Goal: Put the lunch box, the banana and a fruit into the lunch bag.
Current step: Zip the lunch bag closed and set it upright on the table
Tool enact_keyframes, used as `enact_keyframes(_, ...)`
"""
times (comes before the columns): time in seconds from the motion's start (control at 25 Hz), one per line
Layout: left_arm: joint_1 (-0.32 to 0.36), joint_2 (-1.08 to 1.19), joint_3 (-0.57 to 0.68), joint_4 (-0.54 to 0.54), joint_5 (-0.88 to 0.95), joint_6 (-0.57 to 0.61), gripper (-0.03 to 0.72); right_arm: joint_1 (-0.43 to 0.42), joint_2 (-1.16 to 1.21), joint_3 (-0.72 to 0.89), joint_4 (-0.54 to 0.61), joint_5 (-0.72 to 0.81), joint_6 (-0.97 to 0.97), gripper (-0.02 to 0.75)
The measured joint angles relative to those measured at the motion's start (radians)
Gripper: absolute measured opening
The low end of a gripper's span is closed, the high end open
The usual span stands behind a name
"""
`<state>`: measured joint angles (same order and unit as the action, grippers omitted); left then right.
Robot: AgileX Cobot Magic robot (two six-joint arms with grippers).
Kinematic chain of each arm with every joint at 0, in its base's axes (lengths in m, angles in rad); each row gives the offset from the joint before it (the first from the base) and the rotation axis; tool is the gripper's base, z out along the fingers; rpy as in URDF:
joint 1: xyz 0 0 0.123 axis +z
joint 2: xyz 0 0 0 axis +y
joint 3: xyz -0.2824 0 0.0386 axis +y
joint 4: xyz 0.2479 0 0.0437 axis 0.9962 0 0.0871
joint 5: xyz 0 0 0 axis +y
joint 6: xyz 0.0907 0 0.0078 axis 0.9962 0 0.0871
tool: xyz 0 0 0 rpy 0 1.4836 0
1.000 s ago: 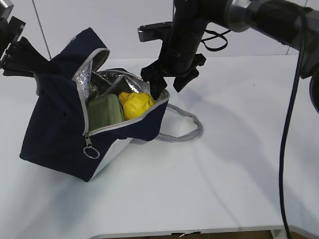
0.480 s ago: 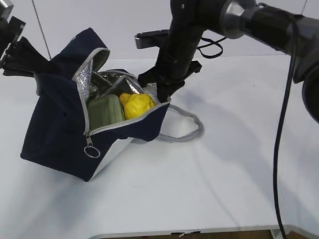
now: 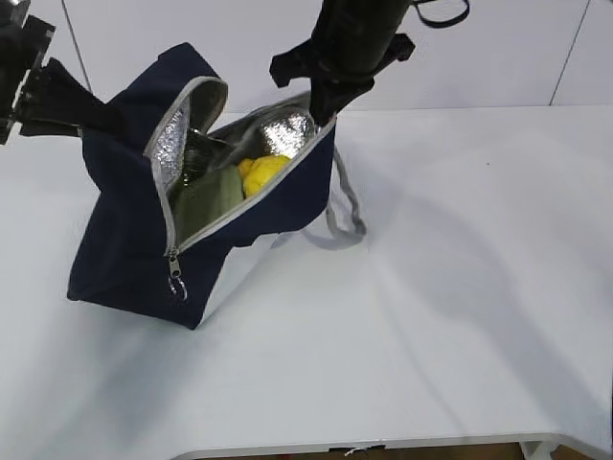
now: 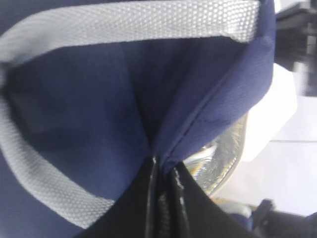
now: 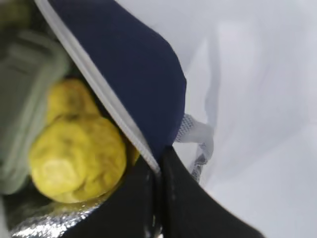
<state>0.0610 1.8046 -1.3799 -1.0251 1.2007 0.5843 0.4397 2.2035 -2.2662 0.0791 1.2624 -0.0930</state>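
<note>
The navy lunch bag (image 3: 144,240) hangs tilted, mouth open, its base on the table. My left gripper (image 3: 93,113) is shut on a fold of the lunch bag's left side (image 4: 99,124), next to a grey webbing handle (image 4: 124,22); in the left wrist view the left gripper (image 4: 161,163) pinches blue fabric. My right gripper (image 3: 322,105) is shut on the bag's right rim, and in the right wrist view the right gripper (image 5: 158,159) pinches the grey-trimmed edge of the bag (image 5: 129,69). Inside lie the sage-green lunch box (image 3: 213,198) (image 5: 29,99) and the lumpy yellow fruit (image 3: 262,170) (image 5: 77,158). I cannot make out the banana.
The bag's second grey handle (image 3: 342,218) droops onto the white table (image 3: 450,287) at its right. A ring zipper pull (image 3: 177,287) dangles at the front corner. The table's front edge runs along the bottom of the exterior view.
My right gripper went from open above the bag's rim to shut on it and rose, lifting the bag's right side. The bag shifted right and stands taller.
</note>
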Motion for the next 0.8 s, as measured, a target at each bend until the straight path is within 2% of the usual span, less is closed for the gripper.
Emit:
enact_keyframes(0.16, -0.046, 0.0, 0.0, -0.104, -0.002, 0.0, -0.002, 0.005, -0.099, 0.069, -0.025, 0.002, 0.015, 0.018)
enact_keyframes(0.32, -0.129, 0.0, 0.0, -0.24, -0.009, 0.012, -0.002, 0.014, -0.188, 0.171, -0.088, 0.005, 0.02, 0.018)
enact_keyframes(0.4, -0.172, 0.001, 0.0, -0.288, -0.016, 0.019, 0.016, 0.014, -0.236, 0.209, -0.124, 0.005, 0.029, 0.018)
enact_keyframes(0.56, -0.246, 0.005, 0.0, -0.356, -0.027, 0.021, -0.001, 0.014, -0.329, 0.24, -0.188, 0.011, 0.04, 0.018)
enact_keyframes(0.8, -0.279, 0.008, 0.0, -0.455, -0.045, 0.021, -0.001, 0.014, -0.389, 0.255, -0.213, 0.023, 0.046, 0.018)
